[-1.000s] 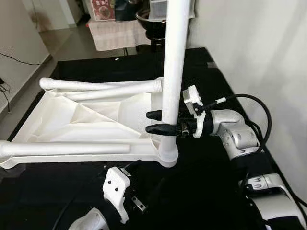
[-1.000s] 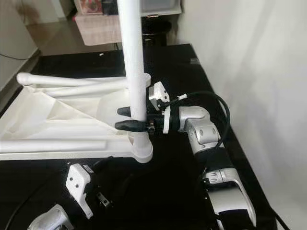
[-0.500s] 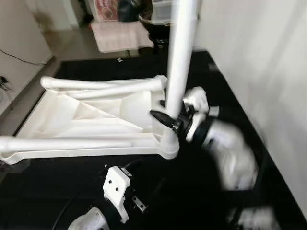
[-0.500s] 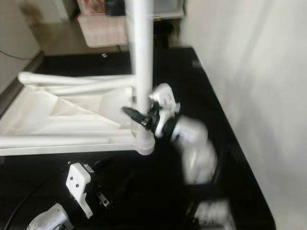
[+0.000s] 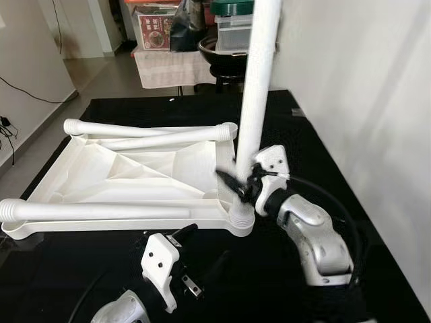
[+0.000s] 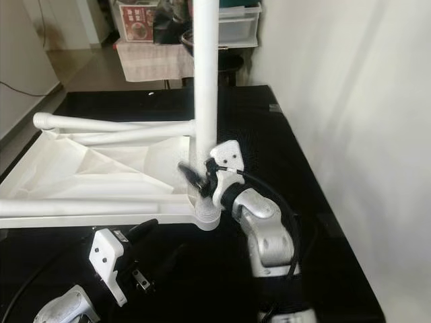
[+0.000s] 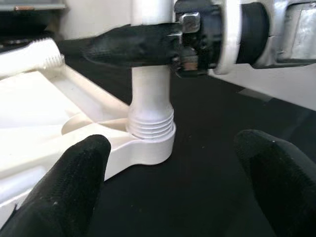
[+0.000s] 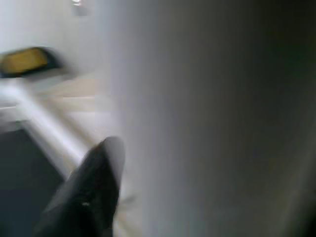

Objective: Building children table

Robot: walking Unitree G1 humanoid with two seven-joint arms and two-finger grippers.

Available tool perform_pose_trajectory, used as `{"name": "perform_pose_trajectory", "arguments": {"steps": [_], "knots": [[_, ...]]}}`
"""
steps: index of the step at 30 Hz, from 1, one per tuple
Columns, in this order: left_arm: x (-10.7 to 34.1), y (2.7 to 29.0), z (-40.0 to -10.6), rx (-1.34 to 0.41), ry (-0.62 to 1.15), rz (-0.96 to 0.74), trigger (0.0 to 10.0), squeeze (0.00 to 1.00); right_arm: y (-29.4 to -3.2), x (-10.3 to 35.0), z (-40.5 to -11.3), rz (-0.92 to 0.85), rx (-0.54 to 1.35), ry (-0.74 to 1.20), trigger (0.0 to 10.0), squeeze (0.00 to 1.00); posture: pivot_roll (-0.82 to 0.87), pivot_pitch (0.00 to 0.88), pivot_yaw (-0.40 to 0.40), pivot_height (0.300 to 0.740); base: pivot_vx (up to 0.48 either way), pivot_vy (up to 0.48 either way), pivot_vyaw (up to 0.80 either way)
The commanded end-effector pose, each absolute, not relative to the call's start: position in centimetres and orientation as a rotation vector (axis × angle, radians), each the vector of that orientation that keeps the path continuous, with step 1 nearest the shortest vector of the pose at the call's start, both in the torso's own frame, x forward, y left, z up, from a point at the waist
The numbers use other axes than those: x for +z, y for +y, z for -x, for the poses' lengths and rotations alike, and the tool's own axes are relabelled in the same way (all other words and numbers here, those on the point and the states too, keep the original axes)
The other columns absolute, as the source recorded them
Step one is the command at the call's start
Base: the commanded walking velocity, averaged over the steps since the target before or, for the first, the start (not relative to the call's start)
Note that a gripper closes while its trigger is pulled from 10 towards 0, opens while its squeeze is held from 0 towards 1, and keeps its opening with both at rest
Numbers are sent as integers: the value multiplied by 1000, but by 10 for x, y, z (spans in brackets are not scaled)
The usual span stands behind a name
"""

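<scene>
The upright white plastic table leg point(image 5: 256, 94), a long smooth tube, looks light and stiff but slippery, and its height gives it leverage over its own joint. Judging from these views, the best hold is low on the tube, just above the threaded collar, where a twist goes straight into the screw and a push tips it least.

That is where the right gripper point(image 5: 237, 186) sits: its two long black fingers point(image 7: 133, 43) cross the leg just above the ribbed collar, one on each side, closed around the tube. The right wrist view is blurred, with one dark fingertip beside a pale surface.

The leg stands in the round corner socket point(image 5: 241, 219) of the upturned white plastic tabletop point(image 5: 128, 171), which lies on the black mat point(image 5: 283, 121). The socket is the tabletop corner nearest the right arm. From the left wrist view a few thread ridges show above the socket rim, so the leg seems not fully screwed home.

Three more white plastic legs lie along the tabletop: two point(image 5: 148, 138) along its far edge, one point(image 5: 94, 211) along its near edge. The tabletop's underside is moulded with diagonal ribs; it looks rigid and light enough to slide on the mat if the leg is turned hard.

The left gripper point(image 7: 173, 177) hovers low, just in front of the socket, its black fingertips spread wide and holding nothing.
</scene>
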State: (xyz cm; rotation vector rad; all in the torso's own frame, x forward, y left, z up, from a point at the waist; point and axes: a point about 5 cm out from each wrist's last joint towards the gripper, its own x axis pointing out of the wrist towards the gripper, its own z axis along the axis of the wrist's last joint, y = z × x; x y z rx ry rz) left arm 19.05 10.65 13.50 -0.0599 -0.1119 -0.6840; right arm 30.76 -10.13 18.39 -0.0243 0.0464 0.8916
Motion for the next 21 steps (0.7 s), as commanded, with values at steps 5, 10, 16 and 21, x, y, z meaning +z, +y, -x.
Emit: {"name": "perform_pose_trajectory", "arguments": {"steps": [5,10,16,21], "knots": [[129,108,-191,-691,-84,54,10000,0,-95,215,-306,90,1200,-80,10000,1000,25,85,8,740,0,0,0],[128,106,-190,-709,-80,55,10000,0,-105,222,-311,158,1372,-63,10000,0,33,84,-4,740,0,0,0],[127,102,-190,-724,-74,59,10000,0,-111,234,-332,220,1466,-50,4235,0,60,86,-9,740,0,0,0],[127,102,-189,-712,-76,63,10000,0,-122,239,-335,244,1524,-10,0,0,55,92,-11,740,0,0,0]]}}
